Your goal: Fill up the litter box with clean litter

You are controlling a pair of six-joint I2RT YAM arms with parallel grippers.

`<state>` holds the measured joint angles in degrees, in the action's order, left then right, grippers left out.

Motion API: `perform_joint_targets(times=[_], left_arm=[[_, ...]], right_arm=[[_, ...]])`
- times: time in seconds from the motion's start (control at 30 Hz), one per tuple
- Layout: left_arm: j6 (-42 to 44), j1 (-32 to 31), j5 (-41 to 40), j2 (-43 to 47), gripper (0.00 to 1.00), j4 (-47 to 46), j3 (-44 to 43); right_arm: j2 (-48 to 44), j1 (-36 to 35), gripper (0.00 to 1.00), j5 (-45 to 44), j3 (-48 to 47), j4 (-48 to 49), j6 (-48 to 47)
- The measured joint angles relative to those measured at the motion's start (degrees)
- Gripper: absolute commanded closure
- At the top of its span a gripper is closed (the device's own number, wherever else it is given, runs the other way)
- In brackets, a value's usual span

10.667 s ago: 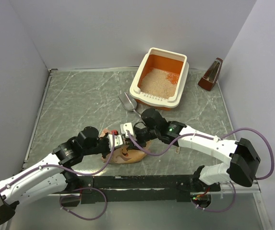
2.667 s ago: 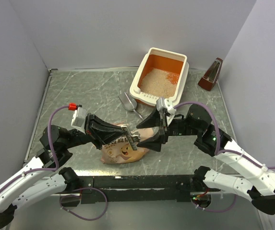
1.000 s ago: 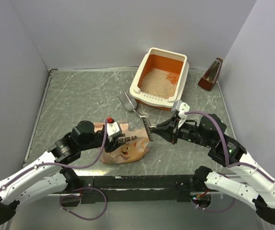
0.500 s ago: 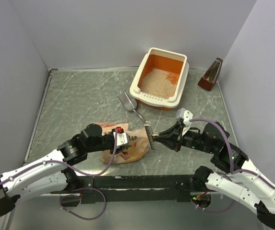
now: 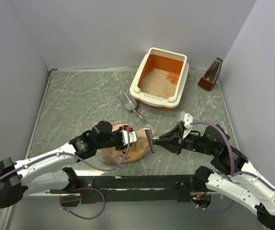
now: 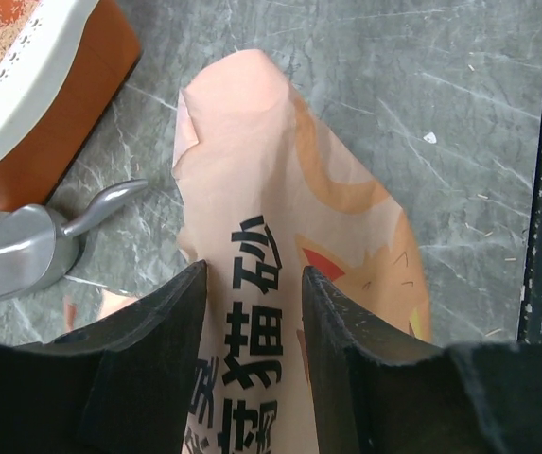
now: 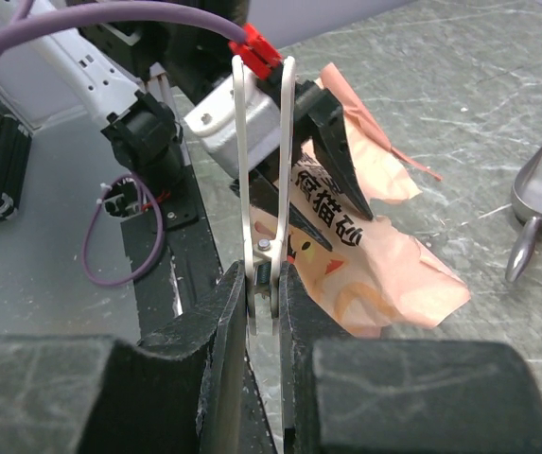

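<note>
Evidently the step in hand is opening the bag so that more can be poured. The right hand (image 7: 263, 284) is clamped on a black-and-white clip (image 7: 263, 170), held clear above the peach-pink bag (image 6: 280, 189), so the bag's mouth looks unfastened. The left hand (image 6: 252, 274) sits astride the bag's upper part with its fingers apart and the printed plastic between them. Whether they pinch the bag or only rest over it I cannot tell.

The litter box (image 5: 159, 99) stands at the far side of the worktop (image 5: 79, 100), well apart from the bag. Some clean litter (image 5: 155, 81) already lies in it, with bare orange showing at its far end, so the filling looks only partly done.

Next, I judge, the left hand needs a firm hold near the bag's mouth. The right hand must set the clip down before it can help. The bag then has to be carried over the near rim of the box and tipped mouth-down.

A grey metal scoop (image 5: 126, 100) lies between the bag and the box, just beside the box's near left corner. It sits close to the straight path and could be knocked. A brown metronome-like object (image 5: 211, 75) stands to the right of the box, out of the way. The limp bag may sag and spill on the worktop if it is lifted by one fold.
</note>
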<state>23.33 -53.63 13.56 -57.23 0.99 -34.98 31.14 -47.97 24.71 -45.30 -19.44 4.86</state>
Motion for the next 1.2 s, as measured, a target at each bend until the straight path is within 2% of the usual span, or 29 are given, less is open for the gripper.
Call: perform_joint_targets(times=[0.13,0.27,0.43,0.77,1.2], left_arm=[[-0.07,0.00,0.02,-1.55,0.56,-0.24,-0.83],[-0.26,0.00,0.04,-1.57,0.67,0.37,-0.83],[-0.31,-0.04,0.07,-0.42,0.73,2.34,-0.83],[-0.96,-0.09,-2.21,3.58,0.64,5.84,0.39],[-3.80,-0.09,-5.14,3.93,0.67,10.54,0.92]], right_arm=[[-0.44,0.00,1.00,0.17,0.00,0.02,0.00],[-0.28,0.00,1.00,0.09,0.00,0.00,0.00],[0.26,0.02,1.00,-0.28,0.00,0.00,0.02],[2.47,0.02,1.00,-0.96,0.00,-0.17,0.61],[5.07,0.02,1.00,-1.84,-0.04,-0.74,0.85]])
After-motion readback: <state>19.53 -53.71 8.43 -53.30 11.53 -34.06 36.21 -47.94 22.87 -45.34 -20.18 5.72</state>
